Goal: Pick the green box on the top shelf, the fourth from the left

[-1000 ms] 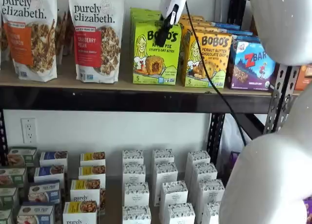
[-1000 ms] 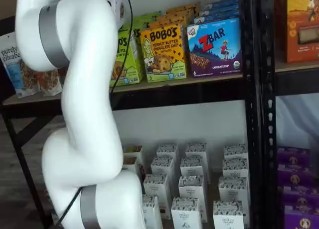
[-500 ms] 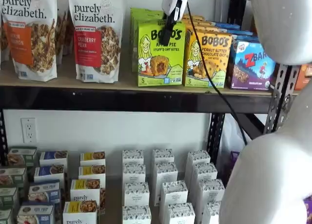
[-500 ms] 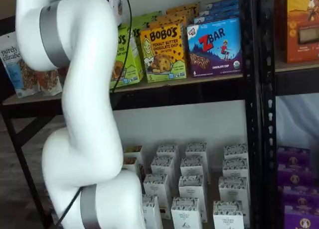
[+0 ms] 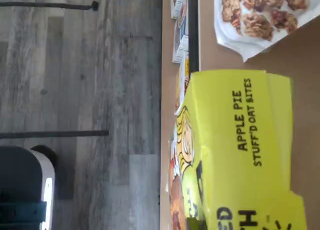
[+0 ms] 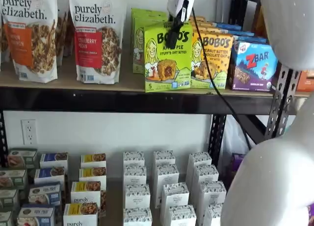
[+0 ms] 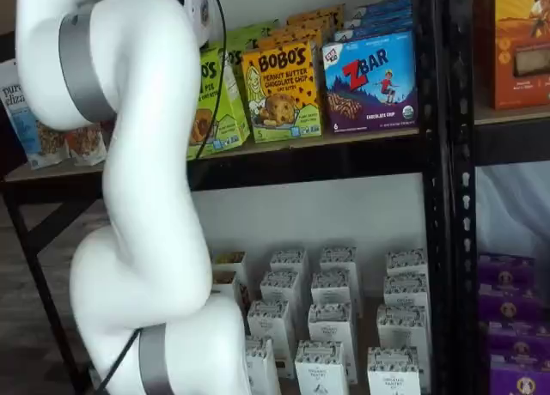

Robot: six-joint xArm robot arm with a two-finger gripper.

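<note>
The green Bobo's apple pie box [image 6: 167,56] stands at the front edge of the top shelf [image 6: 98,83], ahead of the other green boxes [image 6: 140,24] behind it. It overlaps the yellow Bobo's box [image 6: 216,54] to its right. My gripper [image 6: 176,28] comes down from above and is shut on the green box's top, with one black finger across its front face. In a shelf view the green box [image 7: 219,103] is partly hidden by my arm. The wrist view shows the green box's top [image 5: 235,150] close up.
Purely Elizabeth granola bags [image 6: 95,37] stand left of the green box and a blue Zbar box [image 6: 252,64] stands at the right. My white arm [image 7: 137,197] fills the left of a shelf view. The lower shelf holds several small white cartons [image 6: 167,186].
The green box has moved forward and to the right with my gripper, from the row of boxes out to the shelf's front edge.
</note>
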